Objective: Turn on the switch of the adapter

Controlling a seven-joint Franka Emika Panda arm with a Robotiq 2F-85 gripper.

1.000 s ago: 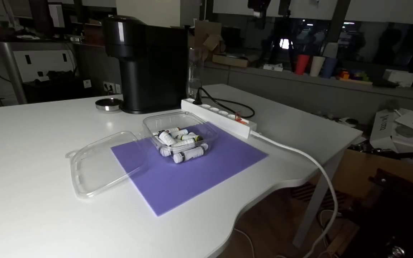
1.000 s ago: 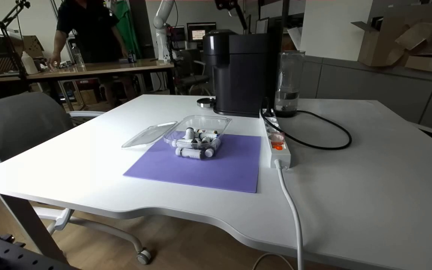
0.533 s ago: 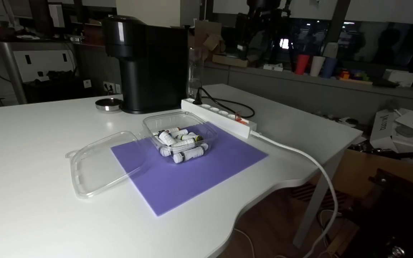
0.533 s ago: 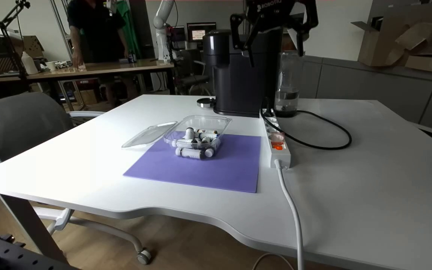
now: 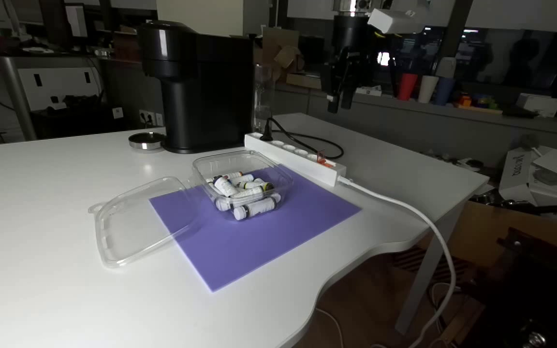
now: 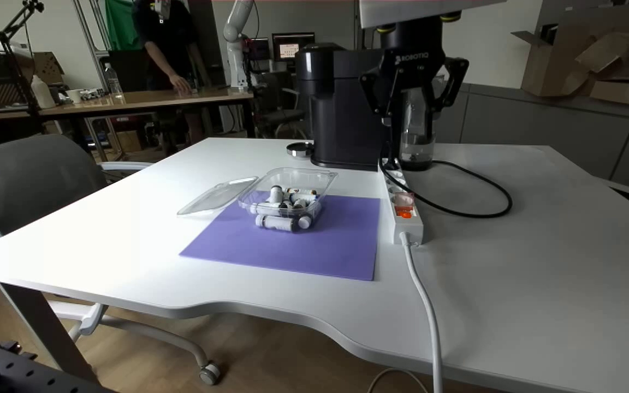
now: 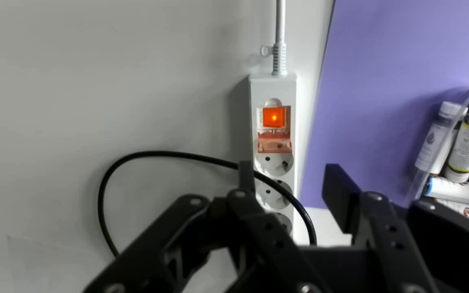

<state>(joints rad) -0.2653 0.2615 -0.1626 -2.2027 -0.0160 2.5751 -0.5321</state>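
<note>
The gripper (image 7: 290, 183) has been lowered, partly spread and empty, and the black cable (image 7: 177, 154) could be snagged if the switch (image 7: 273, 117) is undershot.

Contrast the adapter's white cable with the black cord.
The white cable leaves the end of the adapter by the orange switch; the black cord plugs in near the opposite end. The white cable hangs off the table; the black cord lies looped on it. Both connect to the adapter.
</note>
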